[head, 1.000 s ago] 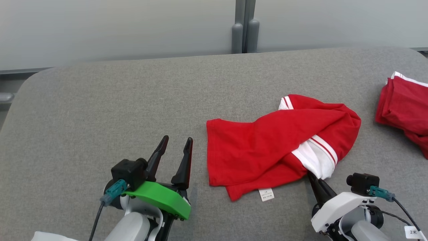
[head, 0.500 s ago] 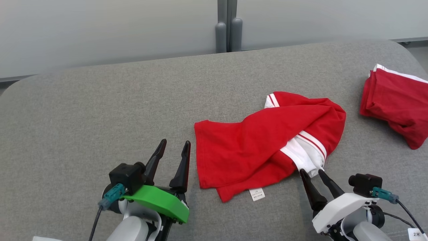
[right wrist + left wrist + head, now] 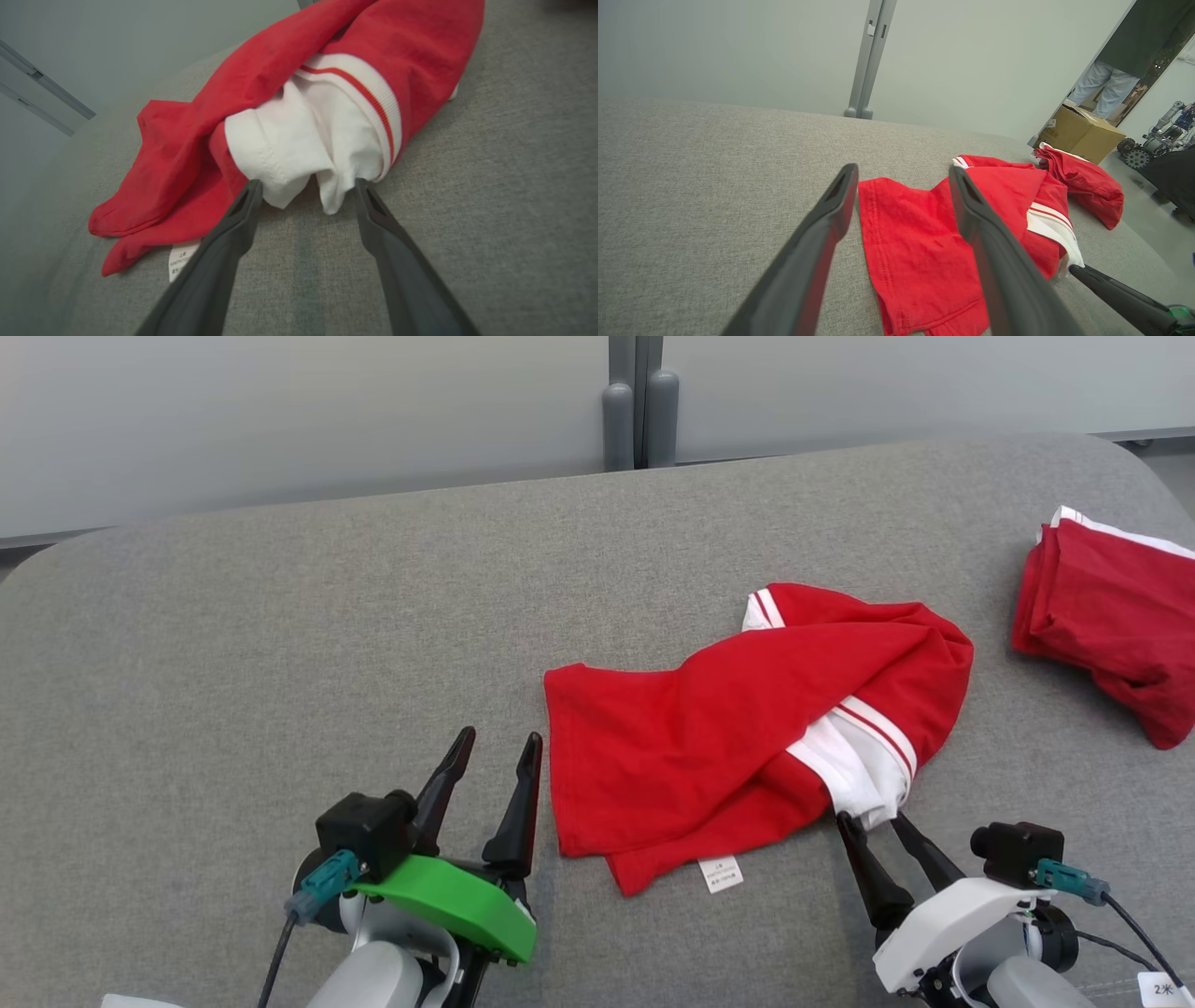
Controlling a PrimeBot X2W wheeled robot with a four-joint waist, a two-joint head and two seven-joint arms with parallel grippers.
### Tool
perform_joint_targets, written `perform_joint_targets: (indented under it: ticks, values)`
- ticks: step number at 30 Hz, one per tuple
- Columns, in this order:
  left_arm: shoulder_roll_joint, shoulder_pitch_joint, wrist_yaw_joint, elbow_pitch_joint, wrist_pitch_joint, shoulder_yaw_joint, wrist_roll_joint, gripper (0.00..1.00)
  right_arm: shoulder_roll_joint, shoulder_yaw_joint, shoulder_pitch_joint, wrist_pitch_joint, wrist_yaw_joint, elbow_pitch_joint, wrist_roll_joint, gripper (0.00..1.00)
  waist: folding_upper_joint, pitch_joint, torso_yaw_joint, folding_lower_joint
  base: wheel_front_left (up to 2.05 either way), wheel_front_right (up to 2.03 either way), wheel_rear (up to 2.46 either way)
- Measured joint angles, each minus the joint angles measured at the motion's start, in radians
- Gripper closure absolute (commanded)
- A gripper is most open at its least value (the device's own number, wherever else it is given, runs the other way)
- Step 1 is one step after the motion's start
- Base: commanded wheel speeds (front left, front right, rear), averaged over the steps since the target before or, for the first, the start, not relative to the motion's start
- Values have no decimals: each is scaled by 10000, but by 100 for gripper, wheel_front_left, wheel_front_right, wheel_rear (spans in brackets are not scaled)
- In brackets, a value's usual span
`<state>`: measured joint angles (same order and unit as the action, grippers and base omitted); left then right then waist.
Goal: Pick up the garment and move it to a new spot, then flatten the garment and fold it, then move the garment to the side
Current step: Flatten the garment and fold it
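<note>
The garment [image 3: 728, 728] is a crumpled red shirt with a white, red-striped sleeve end, lying on the grey padded table [image 3: 280, 644] right of centre; it also shows in the left wrist view [image 3: 924, 242] and the right wrist view [image 3: 299, 102]. My right gripper [image 3: 873, 819] [image 3: 308, 184] stands open, its fingertips just touching the white sleeve end [image 3: 303, 144], gripping nothing. My left gripper [image 3: 499, 751] [image 3: 901, 175] is open beside the garment's left hem, apart from it. A small white label [image 3: 720, 874] sticks out at the garment's near edge.
A second red garment [image 3: 1111, 625] lies folded at the table's right edge. The table's left half is bare grey fabric. A grey partition wall with a post [image 3: 637, 411] runs behind. In the left wrist view, a cardboard box [image 3: 1080, 135] and a person's legs [image 3: 1104, 86] stand beyond the table.
My right gripper has opened and let go of the white sleeve end, which now rests on the table. The camera has shifted a little. The left gripper stays as it was.
</note>
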<state>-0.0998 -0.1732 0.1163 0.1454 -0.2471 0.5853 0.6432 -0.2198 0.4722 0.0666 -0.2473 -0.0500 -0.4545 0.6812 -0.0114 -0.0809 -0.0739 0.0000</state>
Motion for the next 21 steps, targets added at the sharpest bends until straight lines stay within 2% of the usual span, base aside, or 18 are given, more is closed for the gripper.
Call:
perform_joint_targets:
  ticks: [4,5,6,9,11,17,21]
  values:
    - [-2,0,0,0,0,-23,0,0,33,40,2,0,2,-79,-38,0,0,-12,44,0,0,0,0]
    - [-2,0,0,2,0,-25,0,0,40,40,5,0,2,-105,-38,29,0,-11,55,0,0,0,0]
    - [-2,0,0,4,0,-27,0,0,48,36,8,0,4,-132,-38,52,0,-10,66,0,0,0,0]
    - [-2,0,0,6,0,-27,0,0,73,-13,18,0,86,-211,-38,75,0,3,99,0,0,0,0]
    - [-2,0,0,13,0,-38,0,0,71,-65,25,0,88,-240,-38,100,0,17,115,0,0,0,0]
    - [-8,1,0,31,0,-111,0,0,61,-295,59,0,96,-272,-46,100,0,81,101,0,0,0,0]
    - [-12,14,2,50,0,-173,0,0,-8,-717,71,-2,219,82,-59,100,0,140,48,0,0,0,0]
